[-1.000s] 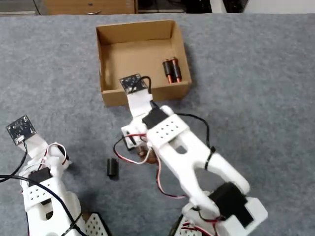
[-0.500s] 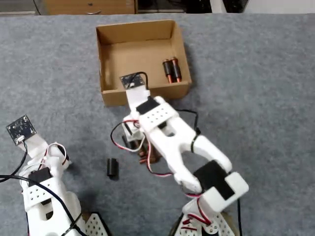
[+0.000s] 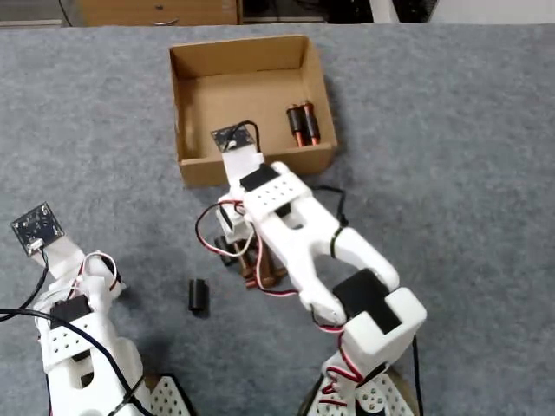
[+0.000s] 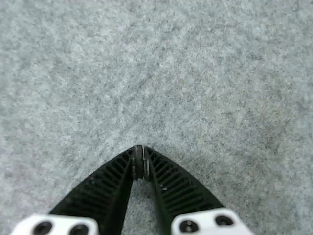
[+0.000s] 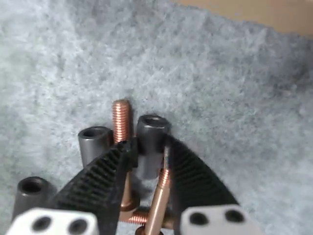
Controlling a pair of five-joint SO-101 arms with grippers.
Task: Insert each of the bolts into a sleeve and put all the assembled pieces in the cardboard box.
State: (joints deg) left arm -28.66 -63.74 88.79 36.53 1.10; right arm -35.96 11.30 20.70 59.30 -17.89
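Right wrist view: we see the right claw (image 5: 148, 145) straddling an upright sleeve (image 5: 152, 128), a bolt (image 5: 121, 117) just beside.

White arms (image 3: 299, 232) — black ribbed claws (image 4: 139, 159)

A soft grey carpet (image 3: 451, 173) lies flat all over with even light on it, and past its far edge there is a brown wooden cabinet (image 3: 156, 11) with a drawer, then a dark gap (image 3: 321, 9), then a white patch (image 3: 494, 9).
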